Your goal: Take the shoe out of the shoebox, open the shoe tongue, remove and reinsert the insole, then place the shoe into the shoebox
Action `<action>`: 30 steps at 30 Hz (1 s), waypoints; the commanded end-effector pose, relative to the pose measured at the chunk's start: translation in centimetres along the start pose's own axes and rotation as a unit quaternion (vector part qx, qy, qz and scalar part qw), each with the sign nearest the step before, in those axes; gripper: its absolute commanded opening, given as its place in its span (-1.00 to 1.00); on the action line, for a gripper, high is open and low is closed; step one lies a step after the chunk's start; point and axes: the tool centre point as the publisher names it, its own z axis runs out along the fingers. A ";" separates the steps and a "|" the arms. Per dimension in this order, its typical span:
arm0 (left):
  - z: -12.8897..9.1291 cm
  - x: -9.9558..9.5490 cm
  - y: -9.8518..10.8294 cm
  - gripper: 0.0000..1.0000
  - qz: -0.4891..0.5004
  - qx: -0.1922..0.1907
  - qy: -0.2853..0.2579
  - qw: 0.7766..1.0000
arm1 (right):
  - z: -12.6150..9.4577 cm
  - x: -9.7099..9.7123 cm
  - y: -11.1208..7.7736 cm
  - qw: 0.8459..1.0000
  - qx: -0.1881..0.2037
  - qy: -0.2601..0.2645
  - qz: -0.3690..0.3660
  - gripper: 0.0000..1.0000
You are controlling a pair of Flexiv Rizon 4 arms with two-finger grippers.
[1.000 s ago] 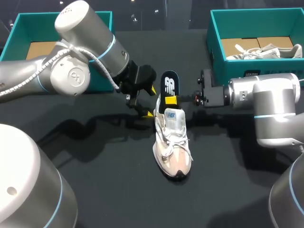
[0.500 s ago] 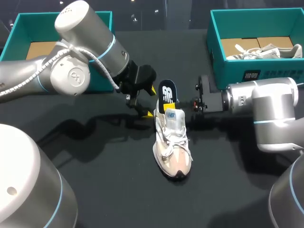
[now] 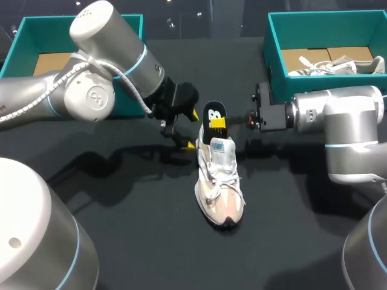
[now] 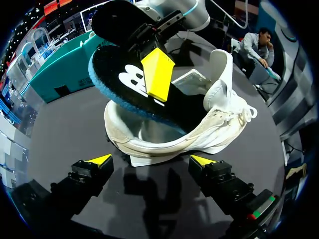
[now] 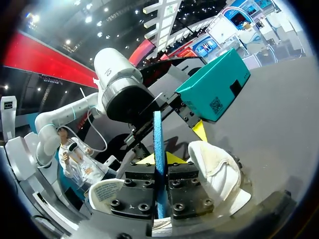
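Note:
A white and pink sneaker stands upright on the black table, toe toward the front edge. A black insole with a blue edge sticks up out of its heel opening. My right gripper is shut on the insole's upper part. From the left wrist, the insole leans over the sneaker, with one yellow finger of the right gripper pressed on it. My left gripper stands open just to the left of the heel, apart from the shoe. From the right wrist, the insole shows edge-on between my right gripper.
A teal shoebox sits at the back left behind my left arm. A second teal shoebox at the back right holds another sneaker. Bare black table lies in front of the shoe.
The insole has dropped lower into the sneaker's heel opening than a second ago. My right arm dipped toward the shoe and came back slightly higher. The left arm kept still.

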 end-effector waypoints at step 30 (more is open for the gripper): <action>0.0 0.0 0.0 1.00 0.000 -0.001 0.001 1.000 | 0.2 -0.9 0.0 1.000 0.014 -0.002 0.002 -1.00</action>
